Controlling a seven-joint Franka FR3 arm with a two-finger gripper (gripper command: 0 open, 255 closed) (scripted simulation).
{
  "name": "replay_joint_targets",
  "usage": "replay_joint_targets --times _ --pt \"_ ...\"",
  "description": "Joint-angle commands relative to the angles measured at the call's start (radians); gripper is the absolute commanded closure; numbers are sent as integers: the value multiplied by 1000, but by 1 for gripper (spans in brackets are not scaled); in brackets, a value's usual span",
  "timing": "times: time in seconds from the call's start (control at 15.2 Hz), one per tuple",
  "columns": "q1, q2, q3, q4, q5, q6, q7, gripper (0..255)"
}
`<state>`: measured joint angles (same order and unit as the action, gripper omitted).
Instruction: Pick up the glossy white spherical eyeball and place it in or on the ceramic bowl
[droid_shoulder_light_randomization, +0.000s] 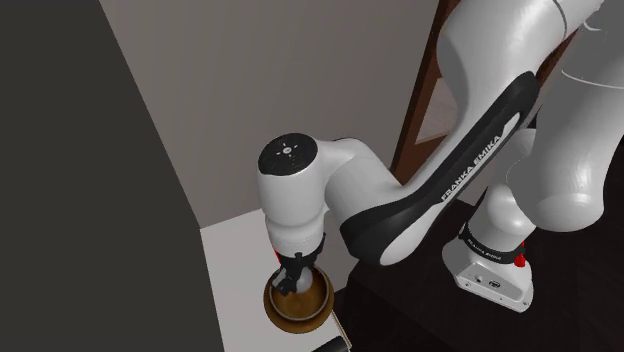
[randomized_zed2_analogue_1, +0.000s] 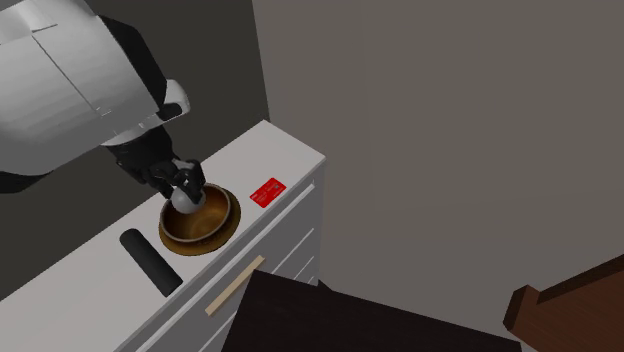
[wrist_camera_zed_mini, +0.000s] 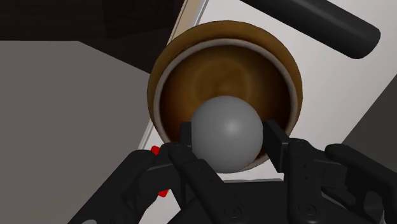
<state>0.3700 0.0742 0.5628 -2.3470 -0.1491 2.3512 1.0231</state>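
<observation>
Arm bent down, gripper clasps grey ball over bowl

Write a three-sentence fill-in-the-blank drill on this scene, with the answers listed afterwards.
1. The end effector is ___ on the pale ball.
2. The ball is over a ___ bowl.
3. The bowl stands on a white cabinet, between a black cylinder and a ___ card.
Answers: shut; brown; red.
</observation>
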Motion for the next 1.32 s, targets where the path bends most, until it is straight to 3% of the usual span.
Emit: replay_joint_targets --times 0.0,0.66,0.73,1.06,1.25 --pt "1 26 -4 -4 -24 25 17 255" --pt "5 50 -9 -8 -47 48 34 255" --pt "5 50 -9 -8 -47 48 34 0" --pt "5 50 -9 -8 -47 48 34 0" --pt "-2 -31 8 22 29 -46 -19 0"
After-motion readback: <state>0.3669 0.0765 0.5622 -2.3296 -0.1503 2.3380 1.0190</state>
